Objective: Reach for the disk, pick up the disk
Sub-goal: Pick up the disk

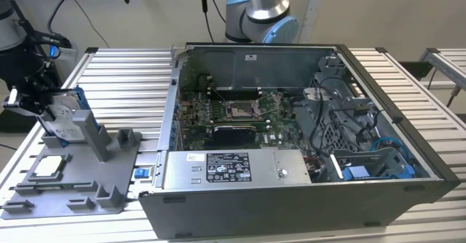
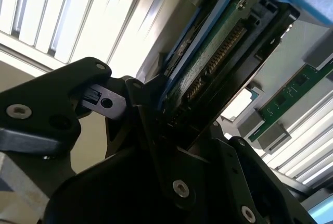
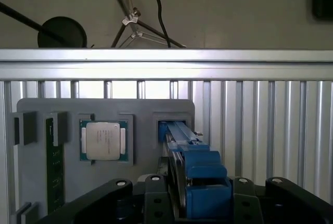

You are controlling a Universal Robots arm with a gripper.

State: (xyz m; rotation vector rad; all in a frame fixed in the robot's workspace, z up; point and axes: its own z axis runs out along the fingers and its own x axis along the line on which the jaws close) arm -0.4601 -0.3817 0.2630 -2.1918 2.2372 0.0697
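The disk stands on edge in a slot of the grey fixture plate at the exterior view's left, silver-grey with a blue caddy. My gripper is at it from above, its black fingers against the two faces. In the first wrist view the blue caddy of the disk runs from the slot back between my fingers, and my gripper is shut on it. The second wrist view shows the disk's connector edge clamped in my gripper.
A square silver chip and a green memory stick lie in pockets of the fixture plate. An open computer case takes up the middle of the slatted table. Another arm's base stands behind it.
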